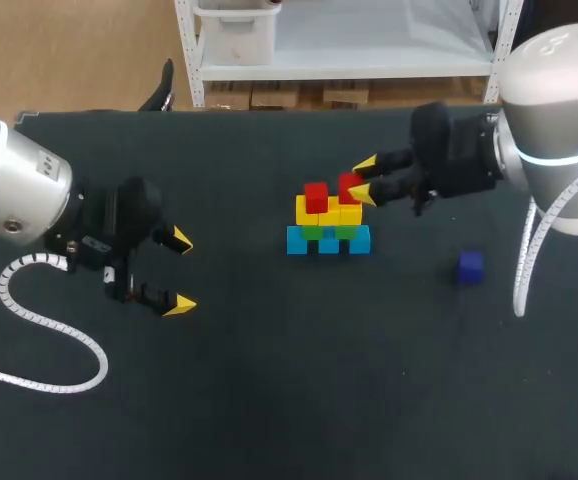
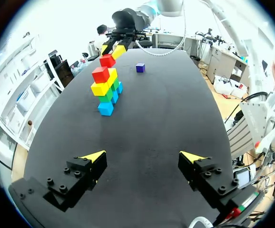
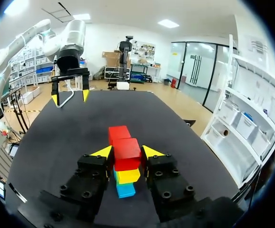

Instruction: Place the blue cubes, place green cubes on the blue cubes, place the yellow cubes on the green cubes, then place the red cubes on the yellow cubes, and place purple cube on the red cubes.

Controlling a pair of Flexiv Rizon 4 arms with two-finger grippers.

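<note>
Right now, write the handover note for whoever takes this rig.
Grippers: left gripper open, empty; right gripper shut on second red cube, atop the yellow cubes.
Done: blue cubes, green cubes, yellow cubes stacked; first red cube set.
Left: release the red, then put the purple cube, lying on the table, on the reds.

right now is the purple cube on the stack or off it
Off. The purple cube sits alone on the table, apart from the stack, whose top layer is the red cubes.
</note>
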